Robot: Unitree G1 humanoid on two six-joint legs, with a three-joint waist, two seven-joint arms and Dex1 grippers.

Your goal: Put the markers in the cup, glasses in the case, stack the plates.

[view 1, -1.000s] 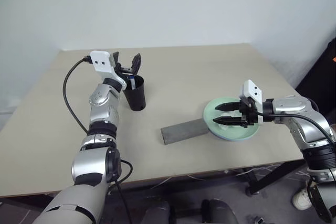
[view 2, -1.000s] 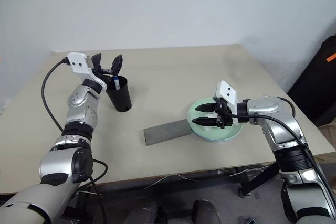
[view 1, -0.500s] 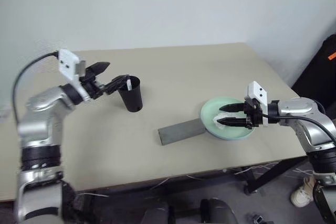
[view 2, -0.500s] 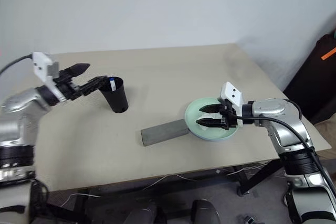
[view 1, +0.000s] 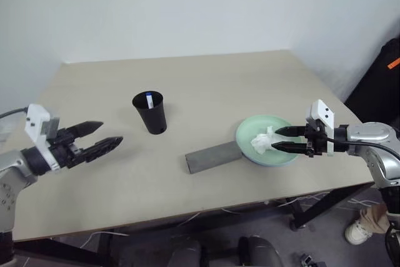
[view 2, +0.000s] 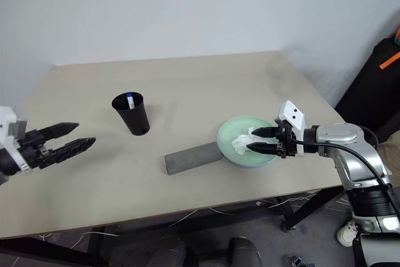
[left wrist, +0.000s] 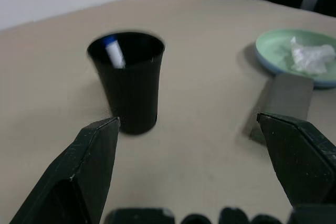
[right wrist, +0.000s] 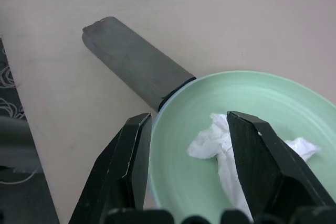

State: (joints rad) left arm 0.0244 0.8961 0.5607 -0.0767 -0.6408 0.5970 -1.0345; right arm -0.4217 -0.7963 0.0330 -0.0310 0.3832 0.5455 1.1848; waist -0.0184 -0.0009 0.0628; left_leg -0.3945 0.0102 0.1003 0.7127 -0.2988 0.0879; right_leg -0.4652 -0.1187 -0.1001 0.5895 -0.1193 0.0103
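On the desk (view 1: 206, 85) we see the black cup (view 1: 150, 112) upright with a blue-capped marker (left wrist: 112, 51) inside. Our left gripper (view 1: 94, 142) hangs near the desk's left edge, fingers spread wide and empty, the cup ahead of them. The mint green plate (view 1: 270, 148) lies right, carrying a crumpled tissue (view 1: 260, 142), and its rim touches the closed grey case (view 1: 214, 157), whose long axis runs left to right. Our right gripper (view 1: 285, 139) is nearer: half-open fingers (right wrist: 262, 153) hover over the plate holding nothing, the tissue between and just beyond them.
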